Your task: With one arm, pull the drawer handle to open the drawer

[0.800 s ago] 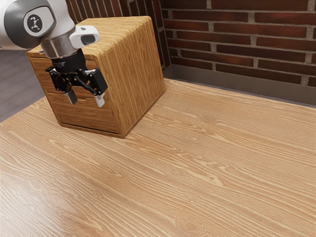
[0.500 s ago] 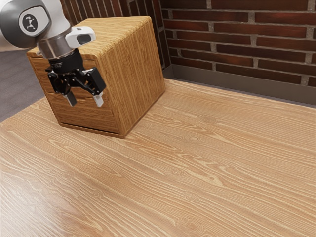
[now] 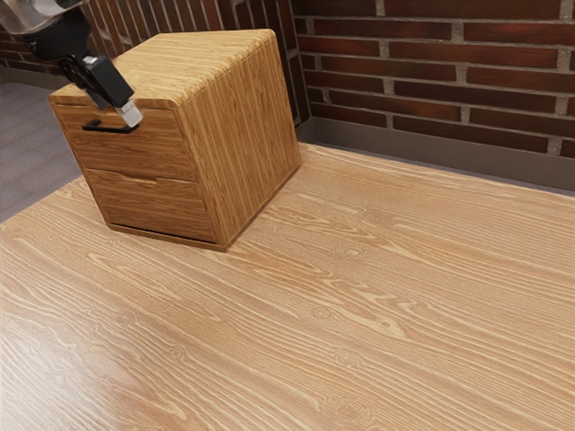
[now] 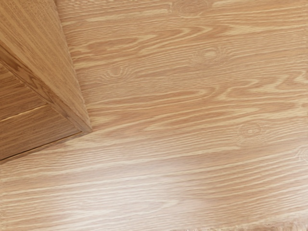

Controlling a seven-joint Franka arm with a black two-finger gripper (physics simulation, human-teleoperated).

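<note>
The wood-grained counter [image 3: 359, 305] runs across the foreground. In the wrist view it lies below the hand [image 4: 202, 125], with the bottom corner of the cabinet [image 4: 43, 82] beside it.

Further back, at about ten o'clock on the counter in the exterior view, stands the cabinet [image 3: 243, 117], a light oak-look box with two drawer fronts. The lower drawer [image 3: 153, 202] has only a faint pull. The top drawer [image 3: 144, 148] carries a thin black handle [image 3: 101, 129] that stands proud of its front.

The gripper [image 3: 128, 108] reaches down from eleven o'clock. Its tip is at the handle's three o'clock end and possibly touches it, though this angle leaves that uncertain. I cannot tell whether the gripper is clenched or released.

The top drawer's front sits flush with the cabinet face, so I judge that the opening has not begun. The approach looks nearly done, and securing the handle and making the whole pull are left.

Behind it all is the brick wall [image 3: 431, 63].
</note>
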